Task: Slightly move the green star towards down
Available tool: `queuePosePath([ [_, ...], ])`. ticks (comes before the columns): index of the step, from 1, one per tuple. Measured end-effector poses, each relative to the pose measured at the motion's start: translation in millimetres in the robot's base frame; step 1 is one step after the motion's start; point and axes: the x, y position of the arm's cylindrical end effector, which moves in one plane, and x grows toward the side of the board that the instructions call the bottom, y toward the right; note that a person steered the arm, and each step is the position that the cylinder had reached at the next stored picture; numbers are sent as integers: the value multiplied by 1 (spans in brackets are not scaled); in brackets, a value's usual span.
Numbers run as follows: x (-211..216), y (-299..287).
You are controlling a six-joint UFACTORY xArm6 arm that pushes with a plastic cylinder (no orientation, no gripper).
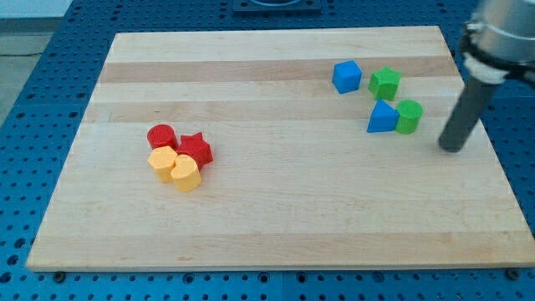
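Green star (385,84): near the board's (276,226) top right, just right of the blue cube (346,76), above the blue triangle (382,118) and green cylinder (410,116).
Tip (452,148): right of the cylinder, apart from every block; a bare rod, no pincer to open or close.
Progress: seemingly nothing done; the tip must get above the star, then nudge it down.

Worktop (276,217): open across middle and near edge. Obstacles, far right: blue cube (346,77), green star (384,84), blue triangle (382,118) touching green cylinder (409,116); my tip (452,148) just right. Left cluster: red cylinder (160,136), red star (195,150), two yellow blocks (175,168).
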Motion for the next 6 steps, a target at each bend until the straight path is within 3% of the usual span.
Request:
queuePosePath([
  [2, -101, 8],
  [3, -140, -24],
  [4, -144, -68],
  [6, -110, -76],
])
